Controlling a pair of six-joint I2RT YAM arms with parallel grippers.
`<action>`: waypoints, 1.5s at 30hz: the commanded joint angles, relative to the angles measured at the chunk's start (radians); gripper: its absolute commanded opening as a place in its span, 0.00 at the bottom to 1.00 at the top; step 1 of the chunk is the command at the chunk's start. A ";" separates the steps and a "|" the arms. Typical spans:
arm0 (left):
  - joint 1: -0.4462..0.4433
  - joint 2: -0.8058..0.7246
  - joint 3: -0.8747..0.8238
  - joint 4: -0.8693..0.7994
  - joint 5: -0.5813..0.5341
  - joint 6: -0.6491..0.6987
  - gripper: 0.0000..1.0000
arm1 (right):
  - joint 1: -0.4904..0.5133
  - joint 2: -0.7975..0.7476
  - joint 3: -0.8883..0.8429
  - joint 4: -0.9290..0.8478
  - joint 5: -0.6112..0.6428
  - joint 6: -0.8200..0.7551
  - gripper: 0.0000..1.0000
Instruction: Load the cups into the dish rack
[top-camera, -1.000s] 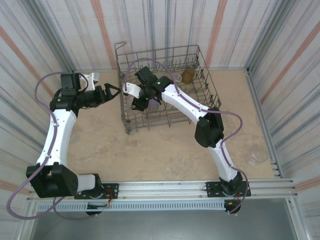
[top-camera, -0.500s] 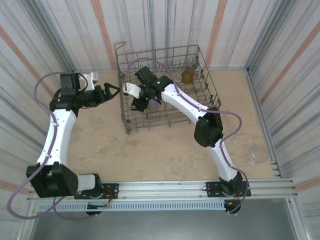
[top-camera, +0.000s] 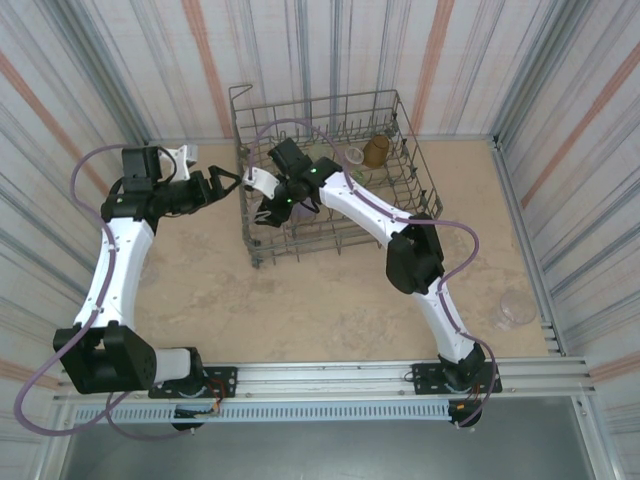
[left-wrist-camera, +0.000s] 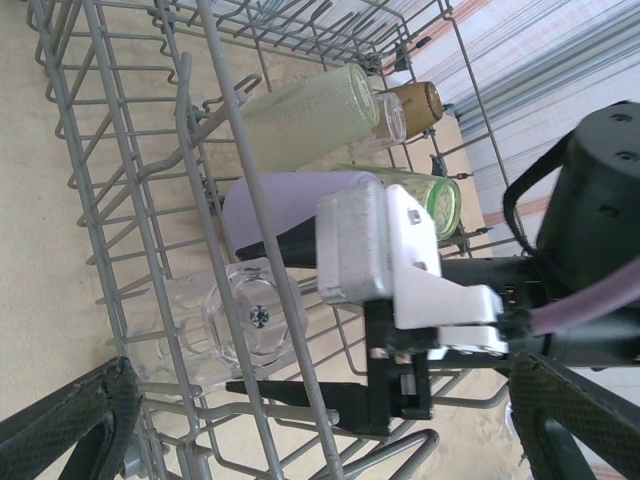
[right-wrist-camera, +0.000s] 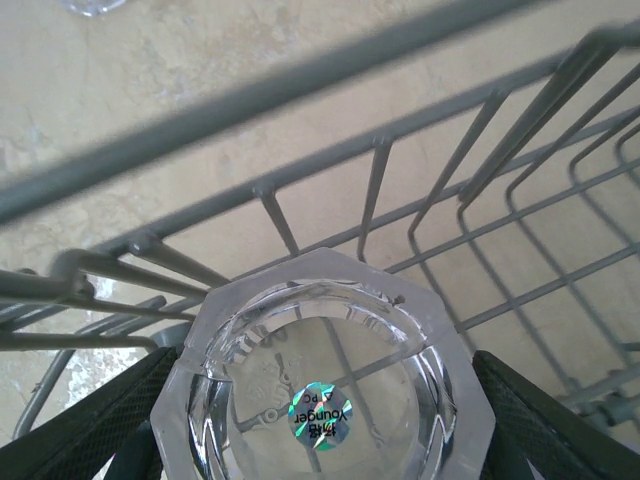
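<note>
Three striped walls (top-camera: 330, 50) enclose the beige table (top-camera: 300, 300) and dish rack (top-camera: 320, 115).

Grey rack (right-wrist-camera: 270, 95), lavender cup (left-wrist-camera: 280, 200), clear cup (right-wrist-camera: 320, 400)

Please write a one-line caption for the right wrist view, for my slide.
Right gripper holding a clear cup inside the dish rack.

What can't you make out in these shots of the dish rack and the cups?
- Top external: the right arm crosses over the dish rack, so cups beneath it cannot be counted.
- Right wrist: the clear cup is cut off by the bottom edge, and its sticker is too blurred to read in full.
- Right wrist: a clear object is cropped by the top edge, so its identity is unclear.
</note>
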 joint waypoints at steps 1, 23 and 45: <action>0.008 -0.004 -0.017 0.014 0.024 -0.010 0.99 | 0.015 0.003 -0.058 0.088 -0.033 0.070 0.48; 0.008 -0.029 -0.016 0.003 0.020 -0.008 0.99 | -0.002 -0.126 -0.171 0.155 0.173 0.076 0.99; 0.009 -0.065 -0.024 0.019 0.032 -0.046 0.99 | -0.069 -0.510 -0.580 0.434 0.075 0.201 0.99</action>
